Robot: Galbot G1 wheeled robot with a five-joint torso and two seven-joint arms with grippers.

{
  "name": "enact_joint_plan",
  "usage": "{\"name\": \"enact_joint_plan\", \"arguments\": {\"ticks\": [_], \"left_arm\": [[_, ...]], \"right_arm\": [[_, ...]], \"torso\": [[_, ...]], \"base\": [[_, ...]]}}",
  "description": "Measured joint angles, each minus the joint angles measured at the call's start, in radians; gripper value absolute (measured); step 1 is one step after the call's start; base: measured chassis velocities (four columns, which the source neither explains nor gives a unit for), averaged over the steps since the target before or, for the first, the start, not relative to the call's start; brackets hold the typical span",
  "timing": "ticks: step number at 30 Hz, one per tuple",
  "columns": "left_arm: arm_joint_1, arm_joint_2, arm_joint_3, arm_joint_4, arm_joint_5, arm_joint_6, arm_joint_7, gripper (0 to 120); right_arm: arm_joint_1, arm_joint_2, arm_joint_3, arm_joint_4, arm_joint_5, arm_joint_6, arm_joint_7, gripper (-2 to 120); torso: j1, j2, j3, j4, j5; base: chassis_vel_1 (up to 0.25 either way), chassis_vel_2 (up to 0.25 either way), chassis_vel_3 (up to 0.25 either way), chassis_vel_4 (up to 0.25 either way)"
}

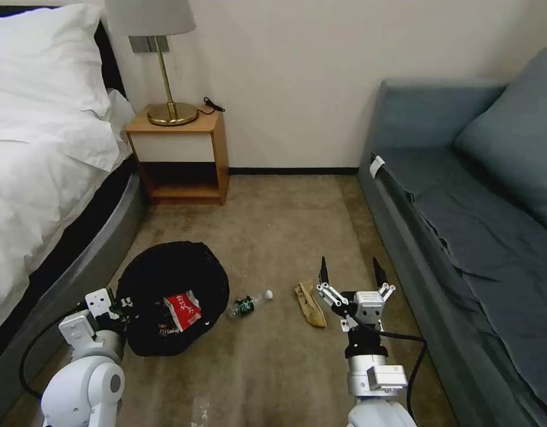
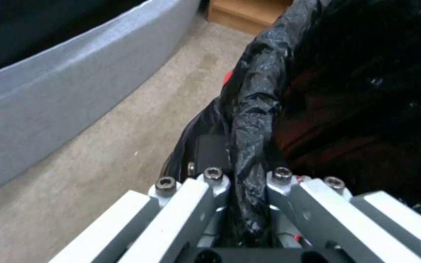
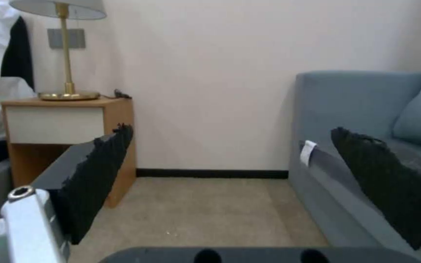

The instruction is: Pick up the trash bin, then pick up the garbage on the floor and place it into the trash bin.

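Observation:
The trash bin [image 1: 166, 276], lined with a crinkled black bag, is on the left of the carpet. My left gripper [image 1: 120, 306] is shut on its near rim. In the left wrist view the fold of the black bag [image 2: 254, 109] is pinched in that gripper [image 2: 247, 164]. A red-white packet [image 1: 183, 308] lies inside the bin. Garbage on the floor: a small clear bottle [image 1: 249, 303] with a green label just right of the bin, and a tan wrapper [image 1: 310, 303] farther right. My right gripper [image 1: 351, 271] stands open and empty just right of the wrapper; its black pads [image 3: 98, 171] are wide apart.
A bed [image 1: 42, 196] with a grey frame borders the left side. A wooden nightstand [image 1: 181, 154] with a brass lamp [image 1: 166, 89] stands against the back wall. A blue sofa [image 1: 474, 207] runs along the right. Open carpet [image 1: 285, 225] lies between them.

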Motion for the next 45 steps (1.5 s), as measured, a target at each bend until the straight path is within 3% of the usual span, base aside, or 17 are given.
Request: {"name": "enact_joint_plan", "arguments": {"ticks": [21, 26, 30, 31, 35, 36, 40, 45], "left_arm": [[-0.01, 0.002, -0.005, 0.009, -0.009, -0.003, 0.0, 3], [-0.009, 0.002, -0.003, 0.01, -0.009, -0.004, 0.001, 3], [-0.006, 0.004, -0.003, 0.001, -0.01, -0.004, 0.001, 3], [-0.006, 0.004, -0.003, 0.001, -0.01, -0.004, 0.001, 3], [-0.005, 0.003, -0.007, -0.008, -0.017, -0.004, 0.004, 3], [-0.005, 0.003, -0.007, -0.008, -0.017, -0.004, 0.004, 3], [-0.005, 0.001, -0.016, -0.003, -0.011, -0.011, 0.007, 3], [-0.007, -0.001, -0.016, 0.0, -0.009, -0.012, 0.008, 3]], "right_arm": [[0.015, -0.004, -0.005, -0.035, 0.003, -0.006, 0.0, 100], [0.058, -0.04, -0.022, -0.054, 0.103, -0.066, 0.0, 100], [0.16, -0.157, -0.094, -0.092, 0.328, -0.268, 0.052, 100], [0.16, -0.157, -0.094, -0.092, 0.328, -0.268, 0.052, 100], [0.311, -0.309, -0.198, -0.17, 0.631, -0.43, 0.109, 100], [0.311, -0.309, -0.198, -0.17, 0.631, -0.43, 0.109, 100], [0.51, -0.387, -0.36, -0.28, 0.925, -0.521, 0.187, 100], [0.625, -0.384, -0.471, -0.364, 1.07, -0.556, 0.237, 100]], "torso": [[0.0, 0.0, 0.0, 0.0, -0.0001], [0.0, 0.0, 0.0, 0.0, 0.0], [0.0, 0.0, 0.0, 0.0, 0.0], [0.0, 0.0, 0.0, 0.0, 0.0], [0.0, 0.0, 0.0, 0.0, 0.0003], [0.0, 0.0, 0.0, 0.0, 0.0003], [0.0, 0.0, 0.0, 0.0, 0.0001], [0.0, 0.0, 0.0, 0.0002, -0.0003]], "base": [[-0.142, 0.15, 0.142, -0.148], [-0.036, 0.037, 0.032, -0.042], [0.0, 0.0, 0.0, 0.0], [0.0, 0.0, 0.0, 0.0], [0.0, 0.0, 0.0, 0.0], [0.0, 0.0, 0.0, 0.0], [0.0, 0.0, 0.0, 0.0], [0.0, 0.0, 0.0, 0.0]]}}
